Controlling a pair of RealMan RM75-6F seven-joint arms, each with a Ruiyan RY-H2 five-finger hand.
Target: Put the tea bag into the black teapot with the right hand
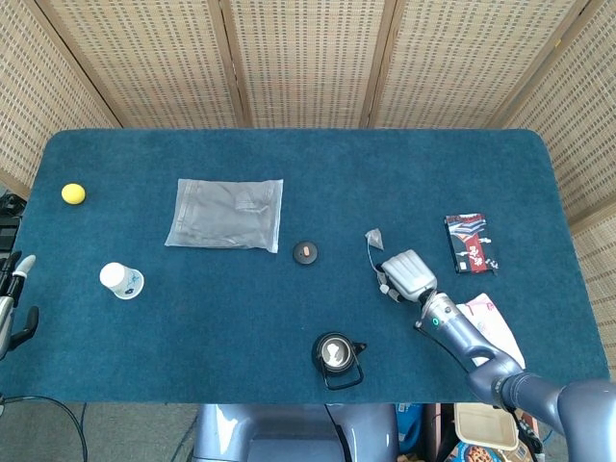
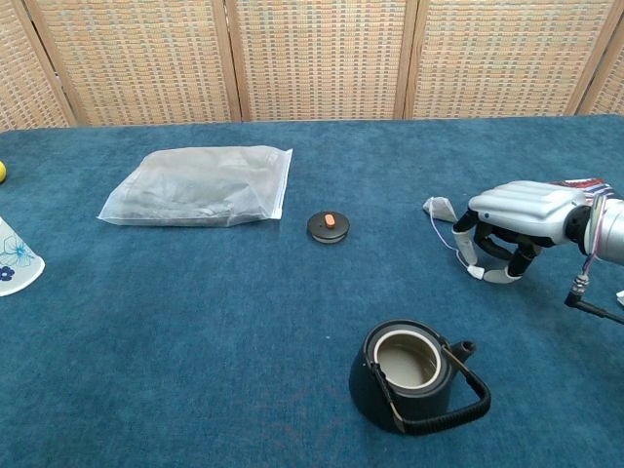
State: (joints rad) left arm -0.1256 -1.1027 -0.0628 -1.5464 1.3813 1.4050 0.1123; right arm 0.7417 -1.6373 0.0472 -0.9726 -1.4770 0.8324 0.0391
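Right hand sits low on the table, fingers curled down around the tea bag's string tag; whether they pinch it cannot be told. The tea bag lies on the cloth just beside the hand. It looks like the grabbing step. Next it must lift the bag over to the open black teapot.

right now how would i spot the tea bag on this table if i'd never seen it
Start at the black teapot near the front edge of the blue table, then look back and right to the white right hand. The tea bag lies just left of that hand: a small pale pouch trailing a thin string toward the fingers, unlike the round black lid further left.
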